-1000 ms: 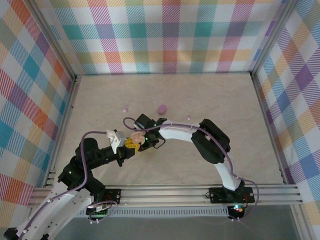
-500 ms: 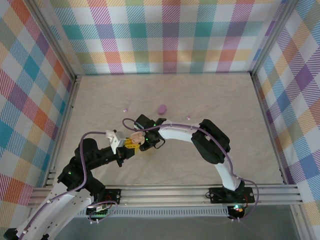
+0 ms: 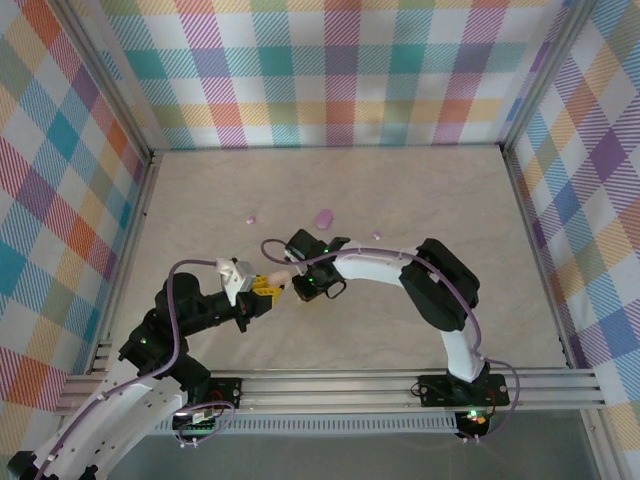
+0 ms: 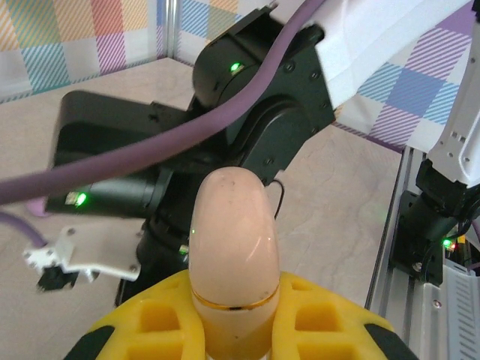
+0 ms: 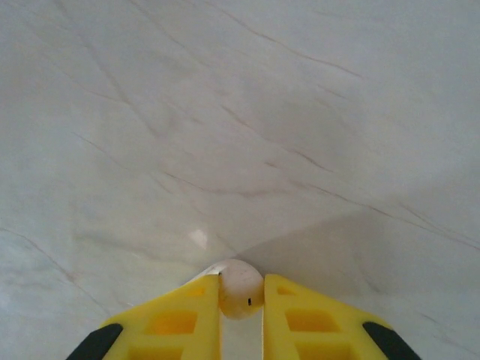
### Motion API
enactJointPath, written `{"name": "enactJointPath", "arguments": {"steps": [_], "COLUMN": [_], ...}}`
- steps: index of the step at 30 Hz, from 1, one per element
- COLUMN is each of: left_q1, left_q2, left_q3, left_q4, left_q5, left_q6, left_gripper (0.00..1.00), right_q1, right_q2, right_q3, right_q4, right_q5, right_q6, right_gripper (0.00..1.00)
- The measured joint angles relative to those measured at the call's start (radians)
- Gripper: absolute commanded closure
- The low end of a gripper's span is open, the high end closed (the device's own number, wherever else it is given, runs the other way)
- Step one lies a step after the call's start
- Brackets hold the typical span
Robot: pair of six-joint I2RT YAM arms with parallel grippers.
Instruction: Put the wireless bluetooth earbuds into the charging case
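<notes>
Cream-white earbud [image 5: 240,287] is sitting pinched in the right gripper [image 5: 241,294], just above the marble table [image 5: 225,112]. Left gripper [image 4: 236,304] is clamping the pinkish case [image 4: 232,232] upright, with the purple case [image 3: 323,217] lying farther back.

The pale, marble-veined counter [image 3: 180,220] carries a rounded light purple plastic case [image 3: 323,217] on its far half, near the middle. A tiny light purple plastic earbud [image 3: 250,217] lies apart to the case's left. A second tiny light purple earbud [image 3: 376,235] lies near its right, slightly closer to the front edge.
</notes>
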Motion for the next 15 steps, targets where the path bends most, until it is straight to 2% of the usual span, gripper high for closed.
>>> {"name": "enactJointPath", "arguments": {"steps": [10, 15], "left_q1": [0.0, 0.0], "left_q2": [0.045, 0.06], "left_q3": [0.0, 0.0], "left_q4": [0.051, 0.058], "left_q5": [0.009, 0.012], "left_q6": [0.0, 0.0], "left_gripper": [1.0, 1.0], "right_q1": [-0.099, -0.113], "right_q2": [-0.146, -0.249], "right_q3": [-0.164, -0.239], "right_q4": [0.016, 0.04], "right_q5": [0.037, 0.024], "right_q6": [-0.035, -0.065], "right_gripper": [0.85, 0.71]}}
